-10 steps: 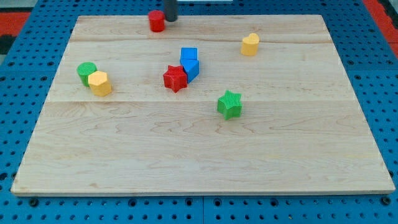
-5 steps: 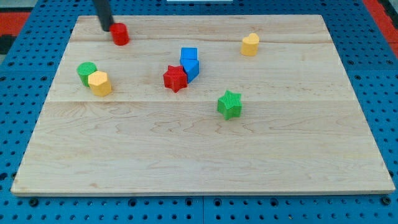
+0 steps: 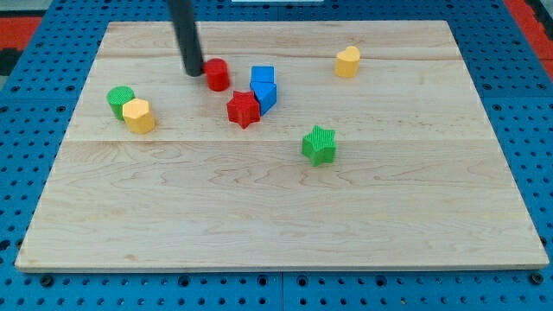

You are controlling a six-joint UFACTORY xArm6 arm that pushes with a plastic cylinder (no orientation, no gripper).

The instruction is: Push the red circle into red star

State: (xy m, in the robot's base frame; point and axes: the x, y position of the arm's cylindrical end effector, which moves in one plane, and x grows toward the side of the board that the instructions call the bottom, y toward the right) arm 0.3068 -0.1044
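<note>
The red circle (image 3: 217, 75) stands on the wooden board, up and to the left of the red star (image 3: 244, 109), a small gap apart from it. My tip (image 3: 193, 71) rests on the board right against the red circle's left side. The rod rises to the view's top. The red star touches the blue blocks on its right.
Two blue blocks (image 3: 263, 87) sit right of the red star. A green star (image 3: 320, 144) lies lower right. A yellow block (image 3: 347, 61) is at upper right. A green circle (image 3: 119, 99) and a yellow hexagon (image 3: 138, 115) sit together at the left.
The red circle was pushed left along the top edge, then right and down toward the red star. My tip went from its right side to its left side.
</note>
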